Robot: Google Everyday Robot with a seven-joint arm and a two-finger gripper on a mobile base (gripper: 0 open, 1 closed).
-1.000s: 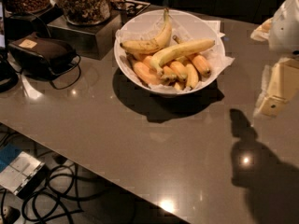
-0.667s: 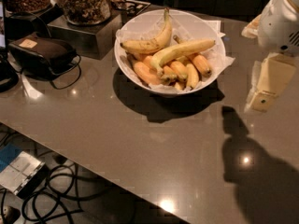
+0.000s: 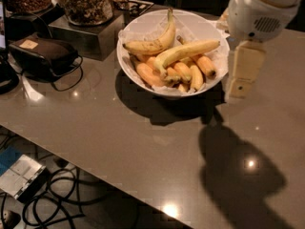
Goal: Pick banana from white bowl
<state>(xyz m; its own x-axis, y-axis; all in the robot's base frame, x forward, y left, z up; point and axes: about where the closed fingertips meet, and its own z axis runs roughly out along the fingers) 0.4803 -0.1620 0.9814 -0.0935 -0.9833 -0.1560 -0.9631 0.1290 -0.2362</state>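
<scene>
The white bowl (image 3: 143,26) stands on the grey table at upper centre, lined with crinkled white paper. The banana (image 3: 188,51), long, nearly straight and pale yellow-green, lies across the top of the pile, pointing right. A more curved yellow banana (image 3: 155,43) lies behind it, and several short orange-yellow bananas (image 3: 183,73) lie under it. My gripper (image 3: 240,75) hangs from the white arm at the upper right, just beside the bowl's right rim and above the table. It holds nothing that I can see.
Glass jars of snacks (image 3: 86,1) stand on a metal box (image 3: 83,35) at the back left. A dark case with a cable (image 3: 45,56) lies left of the bowl. The table's front edge runs diagonally; cables and a device (image 3: 21,175) lie on the floor below.
My gripper and arm have moved left, from well right of the bowl to right beside its right rim. The bananas and the bowl have not moved.
</scene>
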